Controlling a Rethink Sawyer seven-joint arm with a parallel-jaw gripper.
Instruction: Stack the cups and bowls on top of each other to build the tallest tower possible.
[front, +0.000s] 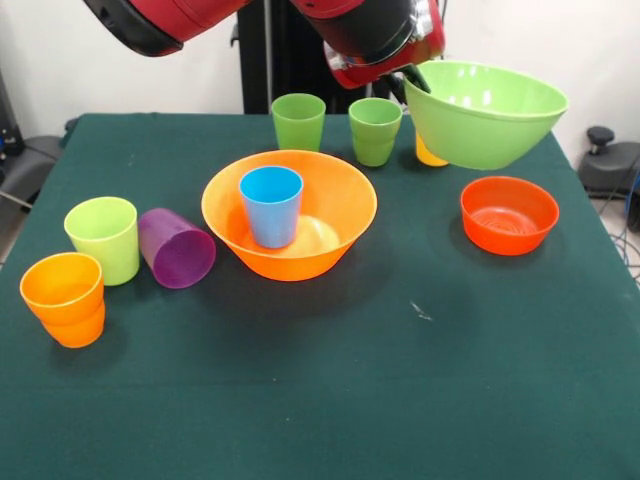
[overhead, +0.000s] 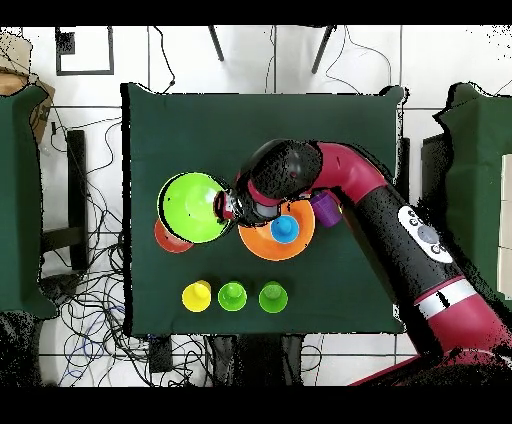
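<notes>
The big lime-green bowl (front: 487, 112) hangs in the air, tipped a little, its open mouth facing up. The claw (front: 415, 78) pinches its rim. It floats above the small red-orange bowl (front: 509, 214), beside the big orange bowl (front: 289, 214) holding an upright blue cup (front: 271, 205).

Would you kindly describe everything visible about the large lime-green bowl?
The large lime-green bowl is round, deep and glossy, seemingly plastic, and empty. It is lifted clear of the green table, tilted, with the gripper pinching its rim on the side towards the arm. From the front it hangs above the small red-orange bowl and hides most of a yellow cup. From overhead it partly covers the red-orange bowl, beside the large orange bowl.
</notes>
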